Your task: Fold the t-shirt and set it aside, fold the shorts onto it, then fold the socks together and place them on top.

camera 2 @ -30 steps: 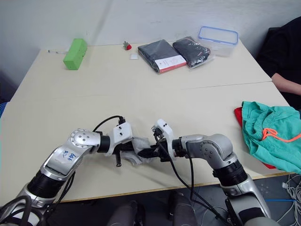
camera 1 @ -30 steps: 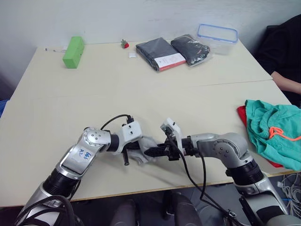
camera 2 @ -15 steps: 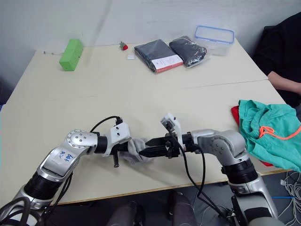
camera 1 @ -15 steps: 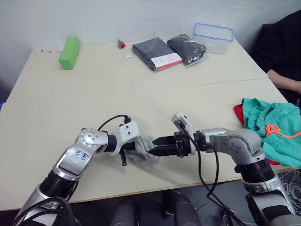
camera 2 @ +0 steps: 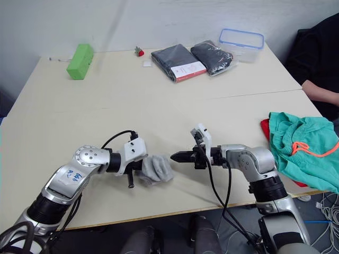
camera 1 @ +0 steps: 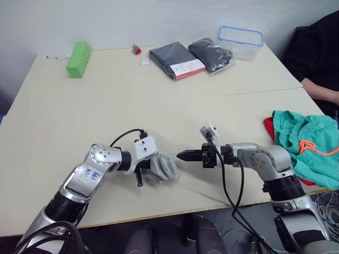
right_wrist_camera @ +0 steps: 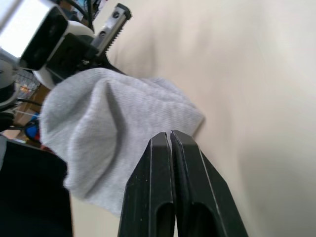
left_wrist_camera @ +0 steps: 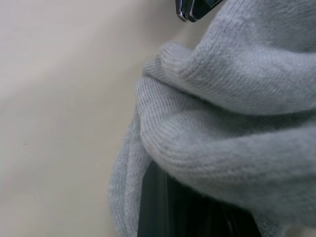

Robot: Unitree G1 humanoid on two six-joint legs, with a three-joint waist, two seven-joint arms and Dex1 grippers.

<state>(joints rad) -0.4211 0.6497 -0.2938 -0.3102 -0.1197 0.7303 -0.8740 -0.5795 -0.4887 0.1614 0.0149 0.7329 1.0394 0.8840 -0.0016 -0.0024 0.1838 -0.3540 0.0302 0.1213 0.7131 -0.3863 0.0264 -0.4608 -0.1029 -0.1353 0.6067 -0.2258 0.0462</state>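
Quick count of what's on the pale beige tabletop (camera 1: 106, 106): one bundle of plain light grey knit socks (camera 1: 163, 167), one pile of teal-green soft fabric shorts (camera 1: 307, 148) with an orange drawstring, and one bright red t-shirt (camera 1: 271, 129) poking out from under the shorts at the right edge. The shorts lie on top of the t-shirt, well apart from the socks.

At the far edge there are two dark folded garments in clear plastic packaging (camera 1: 192, 57), side by side and touching, one clear plastic container with a blue rim (camera 1: 241, 40) just beside them, one small green rectangular block (camera 1: 78, 52) off to the left, one tiny red strawberry-looking thing (camera 1: 137, 50) and one little white square (camera 1: 144, 62) near it.

The left gripper (camera 2: 139, 170) has the socks bunched up around its fingers near the front edge; its jaws are shut on the knit. The right gripper (camera 1: 183, 155) points at the socks from just beside them, not touching, jaws pressed together on nothing.

The tabletop looks like two tables pushed together, with a seam across the middle. There's a plain white wall (camera 1: 159, 16) behind, and a person's dark sleeve (camera 1: 318, 58) at the right.
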